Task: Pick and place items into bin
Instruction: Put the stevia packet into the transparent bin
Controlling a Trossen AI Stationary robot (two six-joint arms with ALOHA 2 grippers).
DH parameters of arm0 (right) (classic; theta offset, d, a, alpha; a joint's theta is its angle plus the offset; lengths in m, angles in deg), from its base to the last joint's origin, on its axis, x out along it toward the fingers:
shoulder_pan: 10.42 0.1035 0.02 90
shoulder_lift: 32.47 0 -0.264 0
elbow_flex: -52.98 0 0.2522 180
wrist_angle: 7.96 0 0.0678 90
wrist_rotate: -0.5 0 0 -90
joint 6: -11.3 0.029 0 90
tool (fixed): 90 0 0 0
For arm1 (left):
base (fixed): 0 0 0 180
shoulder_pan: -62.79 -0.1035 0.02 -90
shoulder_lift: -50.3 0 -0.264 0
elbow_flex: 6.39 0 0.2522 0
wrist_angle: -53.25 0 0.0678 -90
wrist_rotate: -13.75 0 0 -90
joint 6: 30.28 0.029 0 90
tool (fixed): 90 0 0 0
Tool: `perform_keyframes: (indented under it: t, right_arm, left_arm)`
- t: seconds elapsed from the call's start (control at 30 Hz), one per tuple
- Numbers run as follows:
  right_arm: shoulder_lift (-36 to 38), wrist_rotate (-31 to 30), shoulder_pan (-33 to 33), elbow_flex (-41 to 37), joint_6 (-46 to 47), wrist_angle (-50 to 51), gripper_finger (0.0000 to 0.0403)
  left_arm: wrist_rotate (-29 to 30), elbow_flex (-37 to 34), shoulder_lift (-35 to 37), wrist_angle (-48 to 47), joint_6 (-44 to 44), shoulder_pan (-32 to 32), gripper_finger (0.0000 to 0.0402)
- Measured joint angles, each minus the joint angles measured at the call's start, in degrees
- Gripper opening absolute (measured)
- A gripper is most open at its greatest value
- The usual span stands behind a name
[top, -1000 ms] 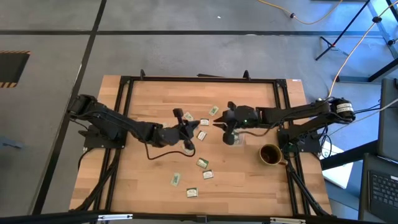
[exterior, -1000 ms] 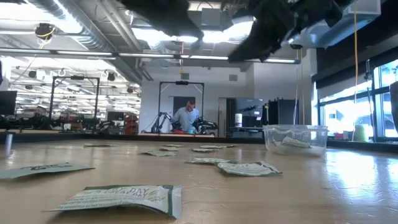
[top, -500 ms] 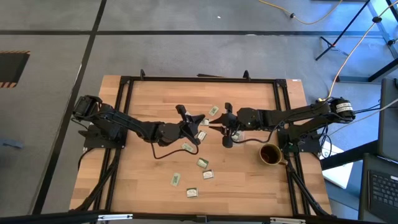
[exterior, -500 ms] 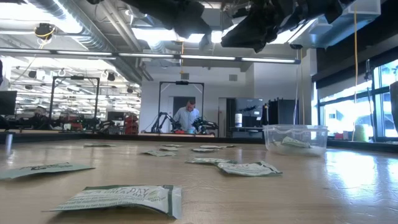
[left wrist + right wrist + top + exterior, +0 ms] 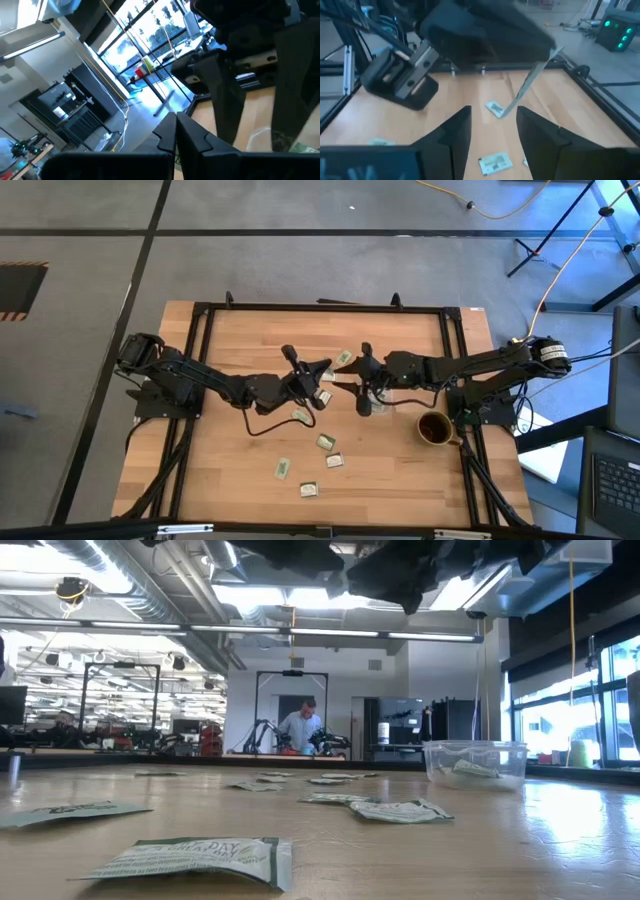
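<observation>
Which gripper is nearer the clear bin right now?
Right. The right gripper hovers at the bin's edge; the left gripper sits farther toward the table's middle, among loose packets.

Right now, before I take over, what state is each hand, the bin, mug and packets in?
left hand: shut on a packet, above the table
right hand: open, beside the left hand
bin: upright, packets inside
mug: upright, on the table
loose packets: lying flat on the table

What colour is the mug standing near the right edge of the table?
Dark brown. The mug shows best in the high view.
</observation>
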Motion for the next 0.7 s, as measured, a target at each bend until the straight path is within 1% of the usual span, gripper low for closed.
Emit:
perform_keyframes:
  t: [0.13,0.23,0.3,0.5,0.6,0.7]
  right_arm:
    - [0.0,-0.38,-0.17,0.0,1.75,-2.85,0.0157]
    - [0.0,-4.08,-0.17,0.0,2.53,-2.9,0.0157]
    - [0.0,-5.43,-0.21,-0.01,2.5,-2.87,0.0156]
    - [0.0,-5.51,-0.21,-0.01,2.63,-3.02,0.0152]
    - [0.0,-5.5,-0.21,-0.01,2.55,-3.0,0.0132]
    - [0.0,-5.5,-0.21,0.01,2.49,-3.03,0.0098]
  left_arm:
    - [-1.32,0.0,0.0,1.35,0.01,0.11,0.0003]
    - [-3.32,0.0,0.02,2.51,-0.02,0.17,0.0003]
    - [-3.44,0.0,0.02,3.41,0.51,0.2,0.0003]
    - [-3.4,0.0,0.04,4.25,1.47,0.17,0.0003]
    - [-3.18,0.0,0.04,4.26,2.01,0.17,0.0003]
    - [-3.12,0.0,0.04,4.26,2.41,0.17,0.0003]
